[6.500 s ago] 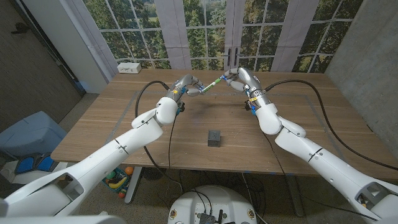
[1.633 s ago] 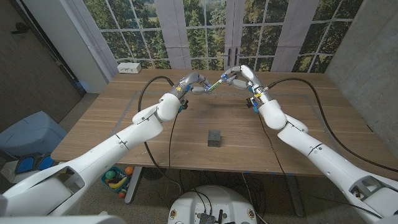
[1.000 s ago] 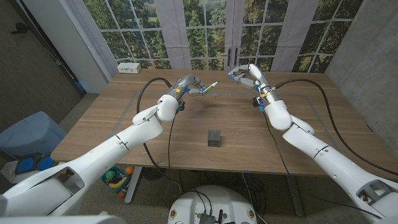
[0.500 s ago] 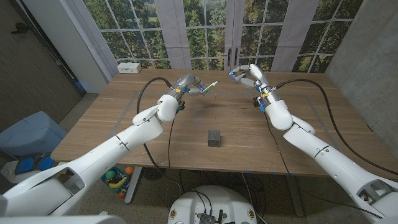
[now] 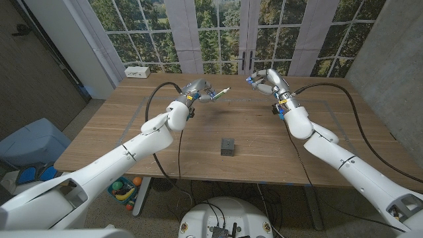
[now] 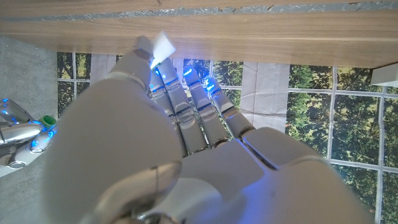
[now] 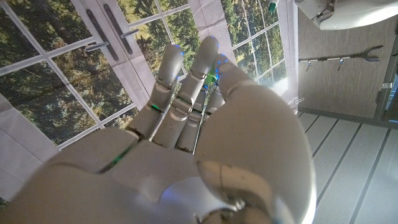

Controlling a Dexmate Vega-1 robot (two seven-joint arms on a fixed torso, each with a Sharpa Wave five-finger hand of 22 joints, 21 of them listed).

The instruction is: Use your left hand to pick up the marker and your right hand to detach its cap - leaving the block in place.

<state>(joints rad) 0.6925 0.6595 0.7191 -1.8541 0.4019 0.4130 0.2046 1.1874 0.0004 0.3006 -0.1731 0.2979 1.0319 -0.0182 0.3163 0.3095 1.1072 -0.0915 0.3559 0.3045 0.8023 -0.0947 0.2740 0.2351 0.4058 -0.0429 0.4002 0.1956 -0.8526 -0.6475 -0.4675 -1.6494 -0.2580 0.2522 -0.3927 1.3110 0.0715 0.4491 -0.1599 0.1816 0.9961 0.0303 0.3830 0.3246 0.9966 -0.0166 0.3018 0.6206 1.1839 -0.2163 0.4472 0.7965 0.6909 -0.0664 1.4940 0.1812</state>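
Over the far middle of the table, my left hand holds the green and white marker, whose bare pale tip points toward the right hand. In the left wrist view a white end pokes out past that hand's curled fingers. My right hand hangs a short gap to the right, apart from the marker, and pinches the small green cap. A green bit of the cap shows between its fingertips. The dark grey block stands alone near the table's front middle.
A white box lies at the table's far left corner. Black cables loop from both wrists over the tabletop. Windows stand close behind the table's far edge.
The hands were joined at the marker; the right hand has drawn off to the right with the cap, opening a gap. The left hand and marker stay about where they were. The block has not moved.
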